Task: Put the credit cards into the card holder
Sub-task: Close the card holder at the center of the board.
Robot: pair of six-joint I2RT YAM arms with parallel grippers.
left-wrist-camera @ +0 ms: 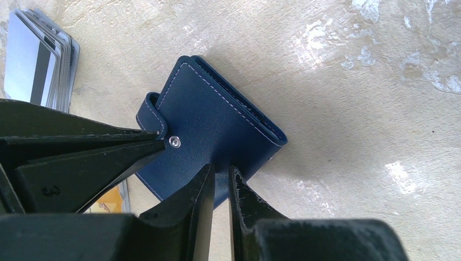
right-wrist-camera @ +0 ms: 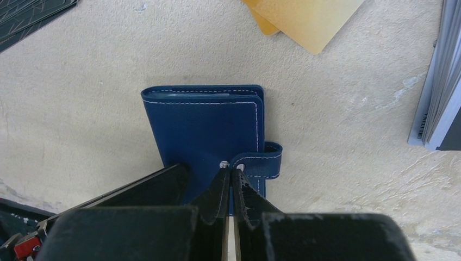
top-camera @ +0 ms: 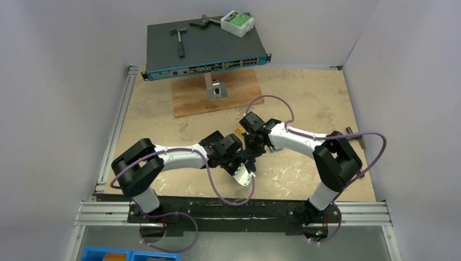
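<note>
- From overhead, the two arms stood nose to nose over the middle of the bench (top-camera: 304, 109). Only a sliver of the blue card holder (top-camera: 250, 159) showed between the left jaws and the right jaws. From up there I could not tell how either pair stood.
- Just to the right of the jaws lay a stack of silver-grey cards (top-camera: 243, 176).
- At the far end sat a network switch (top-camera: 206, 51) carrying a hammer (top-camera: 178, 41) and a white box (top-camera: 236, 23). A wooden board (top-camera: 228, 100) and a metal bracket (top-camera: 216, 88) lay in front of it.
- Through the left wrist camera, the card holder (left-wrist-camera: 217, 119) lay folded on the bench. The left jaws were pinched on its near edge, one finger on either side with only a narrow gap between them.
- The right jaws pointed in from the side of that view, pressed together. Their tips were right at the snap stud (left-wrist-camera: 174, 141), beside the tab (left-wrist-camera: 154, 109).
- The silver-grey cards (left-wrist-camera: 38, 60) lay well apart from the holder, off in a corner.
- Through the right wrist camera, the card holder (right-wrist-camera: 206, 125) lay flat. The right jaws were closed tight, their tips meeting between the snap stud (right-wrist-camera: 223, 163) and the end of the tab (right-wrist-camera: 261, 157). I could not tell whether they had caught any of the tab.
- Two overlapping orange-gold cards (right-wrist-camera: 304, 22) lay beyond the holder, and a black card (right-wrist-camera: 32, 16) sat off in a corner. The silver-grey cards (right-wrist-camera: 440, 81) were at the edge of that view. None of them touched the holder.
</note>
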